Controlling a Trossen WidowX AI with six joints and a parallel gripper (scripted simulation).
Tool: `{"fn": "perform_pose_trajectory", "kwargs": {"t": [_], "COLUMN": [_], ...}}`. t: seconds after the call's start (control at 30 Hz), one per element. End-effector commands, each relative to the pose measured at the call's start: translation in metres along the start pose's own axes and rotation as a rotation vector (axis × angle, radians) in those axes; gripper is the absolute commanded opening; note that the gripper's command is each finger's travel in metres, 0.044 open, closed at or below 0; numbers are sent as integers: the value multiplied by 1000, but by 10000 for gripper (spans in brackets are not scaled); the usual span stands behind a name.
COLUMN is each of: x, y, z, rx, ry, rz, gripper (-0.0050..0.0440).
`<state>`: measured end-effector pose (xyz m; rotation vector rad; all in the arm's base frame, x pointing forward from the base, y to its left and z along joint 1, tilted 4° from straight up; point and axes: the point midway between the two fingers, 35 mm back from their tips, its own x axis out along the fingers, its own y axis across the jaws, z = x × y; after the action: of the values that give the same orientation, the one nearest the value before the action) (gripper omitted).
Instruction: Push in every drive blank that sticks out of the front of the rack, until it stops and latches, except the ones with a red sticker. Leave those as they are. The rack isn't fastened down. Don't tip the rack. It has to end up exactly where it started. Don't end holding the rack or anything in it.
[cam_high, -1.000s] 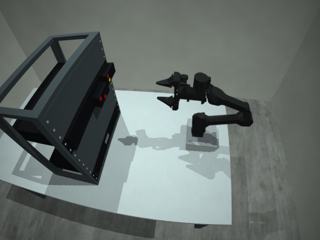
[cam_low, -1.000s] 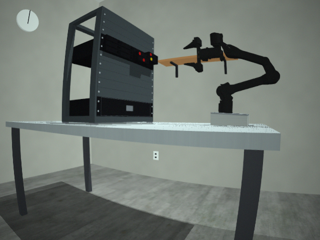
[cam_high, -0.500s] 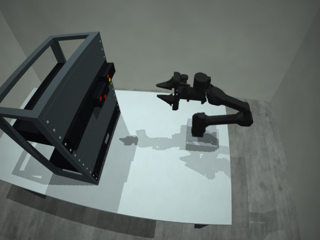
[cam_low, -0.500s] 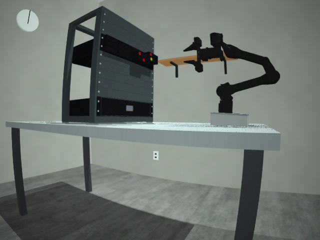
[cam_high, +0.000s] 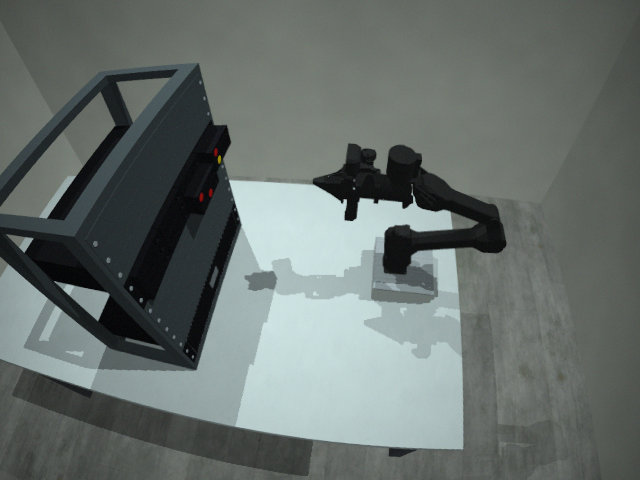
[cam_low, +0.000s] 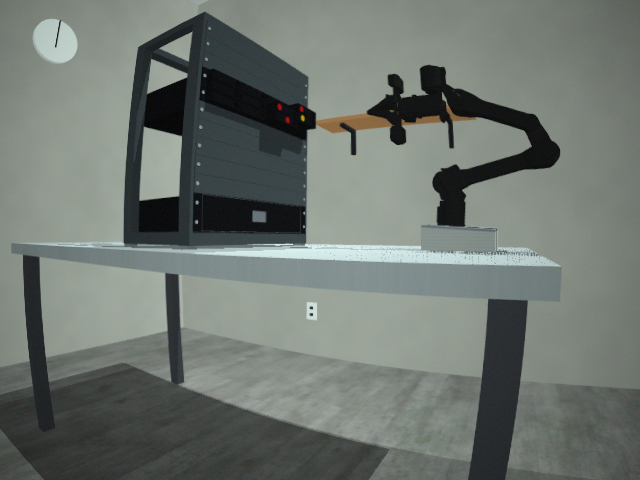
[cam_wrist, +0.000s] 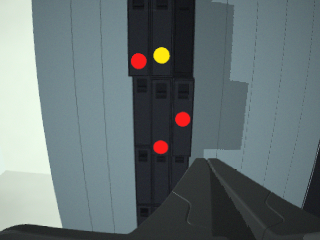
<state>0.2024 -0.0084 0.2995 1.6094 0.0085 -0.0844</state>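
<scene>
The dark grey rack (cam_high: 118, 206) stands on the left of the table, its front facing my arm. High in its front is a black drive row (cam_low: 253, 103). Blanks at the row's far end stick out (cam_high: 219, 142). One carries a yellow sticker (cam_wrist: 162, 55) and the one beside it a red sticker (cam_wrist: 139, 60). Two more blanks carry red stickers (cam_wrist: 183, 119) (cam_wrist: 160, 147). My gripper (cam_high: 316, 180) is shut and empty. It points at the drive row at about its height, well apart from the rack. It also shows in the wrist view (cam_wrist: 203, 163) and in the exterior view (cam_low: 369, 110).
A black unit (cam_low: 248, 214) fills the rack's bottom slot. My arm's base stands on a pale block (cam_high: 404, 279) at the table's right. An orange wall shelf (cam_low: 336, 124) hangs behind the arm. The table's front edge curves close to the rack's near corner.
</scene>
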Motion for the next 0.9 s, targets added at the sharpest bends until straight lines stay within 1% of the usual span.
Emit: {"fn": "perform_pose_trajectory", "kwargs": {"t": [0.0,0.6,0.87], "x": [-1,0,6], "y": [2,2,3], "z": [0,0,2], "rx": [2,2,2], "ry": [-1,-1,-1], "rz": [3,3,3], "gripper": [0,0,0]}}
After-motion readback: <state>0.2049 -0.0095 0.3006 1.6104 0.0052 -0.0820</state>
